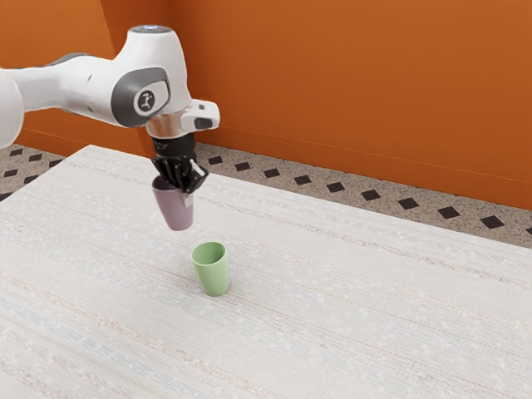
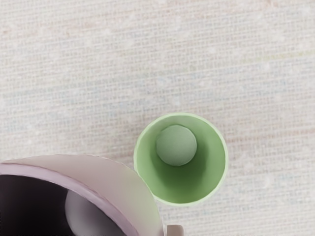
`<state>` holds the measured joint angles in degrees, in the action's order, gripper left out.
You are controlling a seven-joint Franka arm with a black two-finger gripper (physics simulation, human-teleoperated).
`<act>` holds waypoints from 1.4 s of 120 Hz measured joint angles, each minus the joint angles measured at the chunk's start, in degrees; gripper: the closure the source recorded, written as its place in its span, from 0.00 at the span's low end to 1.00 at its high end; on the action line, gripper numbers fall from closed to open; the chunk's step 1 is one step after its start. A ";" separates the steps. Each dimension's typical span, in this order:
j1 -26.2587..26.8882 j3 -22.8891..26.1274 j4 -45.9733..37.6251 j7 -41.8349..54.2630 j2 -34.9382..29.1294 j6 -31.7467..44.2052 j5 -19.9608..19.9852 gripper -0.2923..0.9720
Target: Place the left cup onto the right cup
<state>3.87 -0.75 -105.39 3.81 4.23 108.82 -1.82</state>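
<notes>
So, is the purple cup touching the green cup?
Apart. The exterior view shows the purple cup held aloft in the tool, with table visible between it and the green cup.

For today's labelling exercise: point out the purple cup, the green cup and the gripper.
purple cup (image 1: 176, 213), exterior view, side wall.
green cup (image 2: 176, 145), wrist view, inner floor.
gripper (image 1: 177, 184), exterior view, midway between fingertips.

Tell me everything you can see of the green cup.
The green cup is a plain, handleless tumbler, pale green inside and out, matte like plastic. It tapers from a wide round rim to a narrower base. It stands upright, mouth up, on the whitish table, and the wrist view shows it empty down to its round floor. Only the table touches it. The mauve cup, carried in the air, hangs above it toward the exterior view's left, apart from it.
</notes>
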 joint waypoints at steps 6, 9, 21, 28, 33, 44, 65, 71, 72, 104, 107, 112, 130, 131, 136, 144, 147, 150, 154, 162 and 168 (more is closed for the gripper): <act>0.08 0.30 -0.51 -1.26 -0.42 0.37 0.02 0.85; 0.03 0.53 -0.77 -1.89 -0.63 0.58 0.03 0.85; 0.09 1.16 -1.76 -4.35 -1.11 1.42 0.05 0.85; 0.21 1.30 -2.15 -5.69 -1.17 1.99 0.05 0.85; 0.04 1.63 -2.58 -6.65 -1.21 2.52 0.06 0.85; 0.06 1.94 -3.07 -8.61 -1.24 3.61 0.08 0.85; -0.48 2.97 -3.82 -12.16 -1.77 4.96 0.17 0.85; -0.37 3.13 -4.33 -13.13 -1.96 5.39 0.18 0.85; -0.33 3.15 -4.42 -13.28 -1.98 5.47 0.19 0.85; -0.33 4.50 -6.30 -17.89 -2.09 8.09 0.20 0.85; -0.38 4.68 -6.42 -18.33 -2.09 8.33 0.20 0.85; -0.36 4.89 -6.56 -19.03 -2.04 8.70 0.20 0.85; 0.15 5.07 -6.72 -21.23 -1.46 10.15 0.20 0.85; 0.16 5.08 -6.73 -21.33 -1.41 10.24 0.20 0.85; 0.17 5.08 -6.72 -21.84 -1.17 10.65 0.16 0.85; 0.00 5.08 -6.67 -22.58 -0.67 11.19 0.06 0.85; -0.14 5.08 -6.65 -22.82 -0.48 11.39 0.02 0.85; -0.30 5.08 -6.63 -23.06 -0.31 11.56 -0.01 0.85; -0.53 5.08 -6.60 -23.35 -0.11 11.76 -0.05 0.85; -0.99 5.06 -6.47 -23.89 0.27 12.07 -0.13 0.85; -1.30 5.07 -6.40 -24.23 0.48 12.25 -0.20 0.85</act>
<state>2.57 4.31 -111.78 -20.42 4.71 121.07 -2.02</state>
